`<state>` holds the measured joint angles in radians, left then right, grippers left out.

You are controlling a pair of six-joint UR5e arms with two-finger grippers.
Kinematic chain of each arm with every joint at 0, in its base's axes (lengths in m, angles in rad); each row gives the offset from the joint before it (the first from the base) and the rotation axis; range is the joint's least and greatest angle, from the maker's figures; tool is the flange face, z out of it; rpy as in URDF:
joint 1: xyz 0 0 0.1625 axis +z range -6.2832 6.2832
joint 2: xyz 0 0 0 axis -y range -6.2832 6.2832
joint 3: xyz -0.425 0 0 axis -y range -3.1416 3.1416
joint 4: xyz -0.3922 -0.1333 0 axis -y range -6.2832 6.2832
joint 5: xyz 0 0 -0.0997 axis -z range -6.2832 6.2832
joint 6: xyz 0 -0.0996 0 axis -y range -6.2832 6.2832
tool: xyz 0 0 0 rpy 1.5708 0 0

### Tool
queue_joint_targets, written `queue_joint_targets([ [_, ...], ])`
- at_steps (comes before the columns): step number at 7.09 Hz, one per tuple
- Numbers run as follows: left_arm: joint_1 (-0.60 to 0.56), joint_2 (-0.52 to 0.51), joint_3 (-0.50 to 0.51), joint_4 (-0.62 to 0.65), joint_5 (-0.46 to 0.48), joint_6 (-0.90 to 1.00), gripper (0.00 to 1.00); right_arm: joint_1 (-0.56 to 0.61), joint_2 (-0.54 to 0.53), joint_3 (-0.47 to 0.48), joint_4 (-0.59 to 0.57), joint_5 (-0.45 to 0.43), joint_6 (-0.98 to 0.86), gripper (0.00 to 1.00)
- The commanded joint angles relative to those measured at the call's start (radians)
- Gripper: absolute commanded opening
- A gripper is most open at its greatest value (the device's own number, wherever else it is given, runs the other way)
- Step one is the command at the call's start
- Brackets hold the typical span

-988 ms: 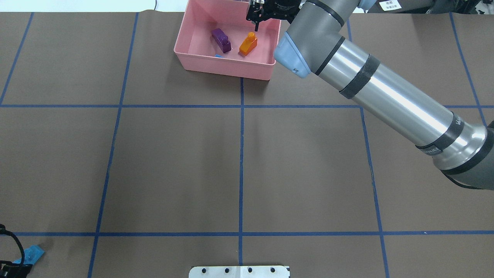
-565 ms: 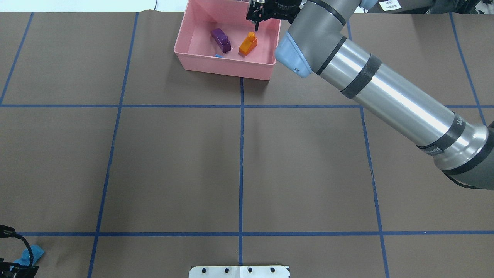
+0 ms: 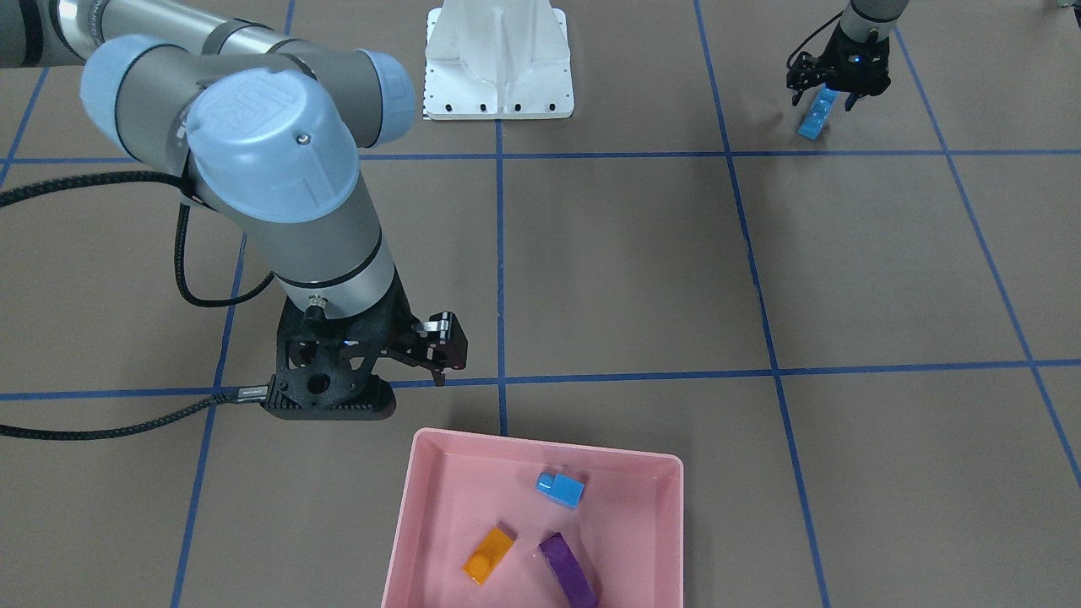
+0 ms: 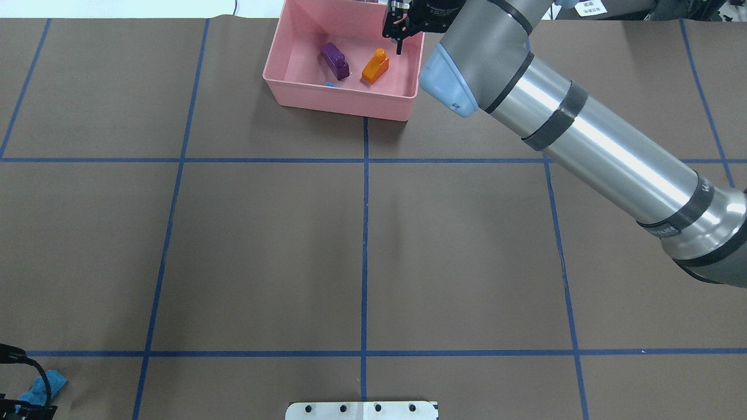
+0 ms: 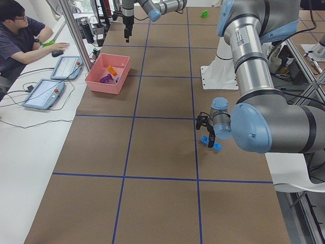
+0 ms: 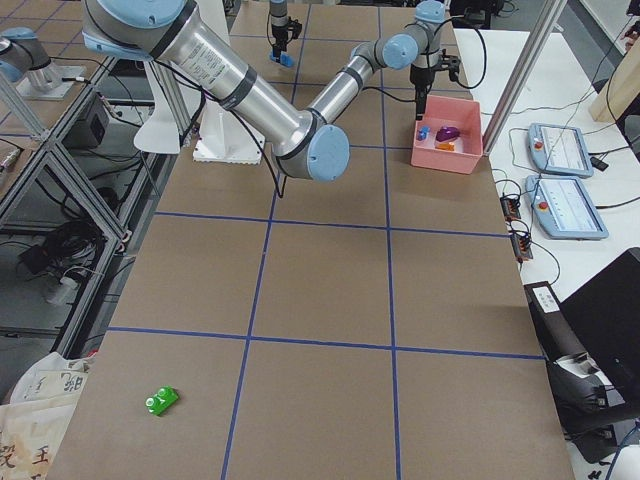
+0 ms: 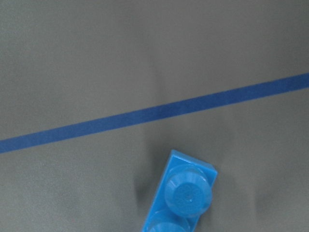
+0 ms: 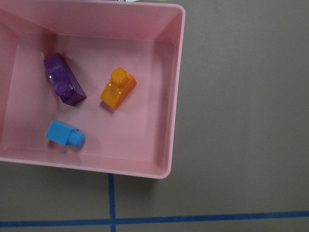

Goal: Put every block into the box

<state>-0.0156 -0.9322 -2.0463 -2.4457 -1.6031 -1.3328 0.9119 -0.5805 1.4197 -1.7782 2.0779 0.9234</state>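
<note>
Right gripper (image 3: 439,350): jaws wide open, empty, above pink plastic tray's (image 3: 405,515) edge.
Left gripper (image 3: 836,84): wide open, empty, just above long blue studded brick (image 3: 817,114).
Tray contents: orange brick (image 8: 118,88), purple brick (image 8: 63,79), short blue brick (image 8: 64,134).
Green brick (image 6: 161,401): on table, well apart from tray.
Surface: brown mat (image 4: 262,245), blue tape grid.
Room: seated person (image 5: 18,33) at white desk.

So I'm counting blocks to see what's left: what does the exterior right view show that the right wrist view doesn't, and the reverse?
Only exterior right shows the green block lying far from the box, and the long blue block at the left gripper. Only the right wrist view shows clearly which way each brick lies. Both show the purple block, orange block and short blue block inside the box.
</note>
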Motion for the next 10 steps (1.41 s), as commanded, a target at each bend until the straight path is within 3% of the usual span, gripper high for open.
queue_joint_targets([
  [1, 0.005, -0.004, 0.015, -0.012, 0.000, 0.004, 0.56, 0.024, -0.108, 0.227, -0.232, 0.001, -0.153, 1.00],
  [2, 0.011, -0.002, 0.015, -0.015, 0.000, 0.004, 0.19, 0.045, -0.175, 0.316, -0.304, -0.001, -0.252, 1.00],
  [3, 0.014, 0.013, 0.015, -0.054, 0.000, 0.024, 0.00, 0.076, -0.226, 0.358, -0.344, -0.001, -0.347, 1.00],
  [7, -0.015, 0.170, -0.014, -0.369, -0.023, 0.021, 0.00, 0.198, -0.496, 0.501, -0.340, 0.005, -0.657, 1.00],
  [8, -0.068, 0.161, -0.047, -0.366, -0.116, 0.023, 0.00, 0.215, -0.548, 0.527, -0.334, 0.019, -0.693, 1.00],
  [9, -0.192, 0.124, -0.048, -0.355, -0.249, 0.030, 0.00, 0.229, -0.593, 0.541, -0.328, 0.092, -0.704, 1.00],
  [10, -0.284, 0.034, -0.048, -0.308, -0.311, 0.033, 0.00, 0.251, -0.596, 0.539, -0.326, 0.128, -0.710, 1.00],
])
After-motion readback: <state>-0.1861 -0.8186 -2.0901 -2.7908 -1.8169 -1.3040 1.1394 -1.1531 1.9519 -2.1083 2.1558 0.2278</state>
